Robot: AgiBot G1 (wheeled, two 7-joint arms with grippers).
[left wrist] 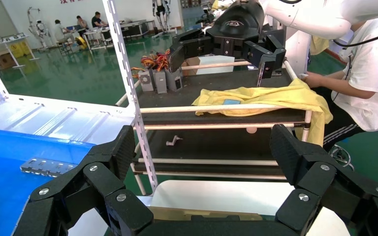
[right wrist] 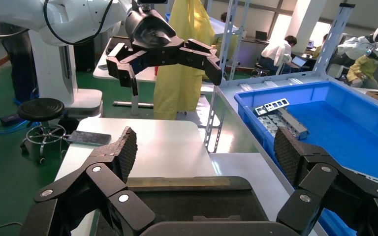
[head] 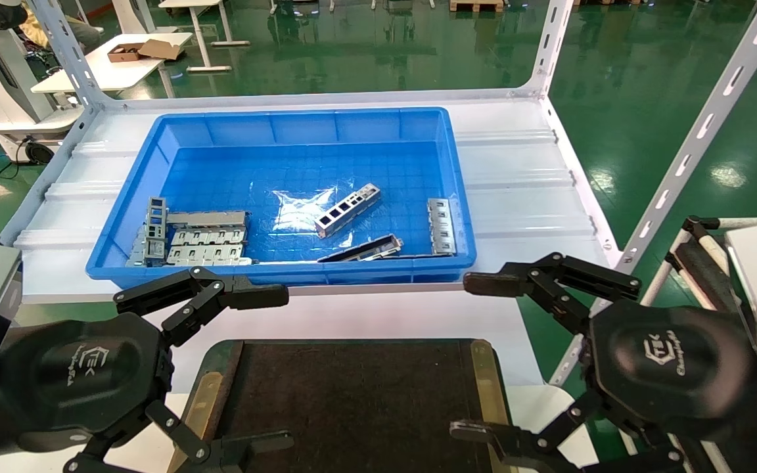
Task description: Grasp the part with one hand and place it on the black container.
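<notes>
- Leftmost: left gripper (head: 280, 368), black, white logo, hovering low over the left edge of the black container (head: 352, 394); fingers spread wide apart, nothing between them.
- Beyond, on the white table (head: 516, 190): blue bin (head: 286, 125), deep, open-topped.
- Bin's left near corner: stack of wider grey metal cages (head: 204, 240), one more standing on edge just beside them.
- Bin's middle: the part (head: 347, 209), slim silver strip with a row of square cut-outs, lying diagonally on the bin floor, apart from both grippers; clear film (head: 293, 203) underneath and beside.
- Just nearer than the part: dark flat bar (head: 362, 249), slanted against the front wall.
- Bin's right side: another perforated grey piece (head: 441, 226), lying lengthwise near the right wall.
- Black container at bottom centre, matte dark surface, brass-coloured side strips, bare of parts.
- Rightmost: right gripper (head: 477, 358), same build, hanging past the container's right edge; fingers wide apart, holding nothing.
- Right wrist view: both of its own fingers (right wrist: 123, 152) well separated, bin farther off.
</notes>
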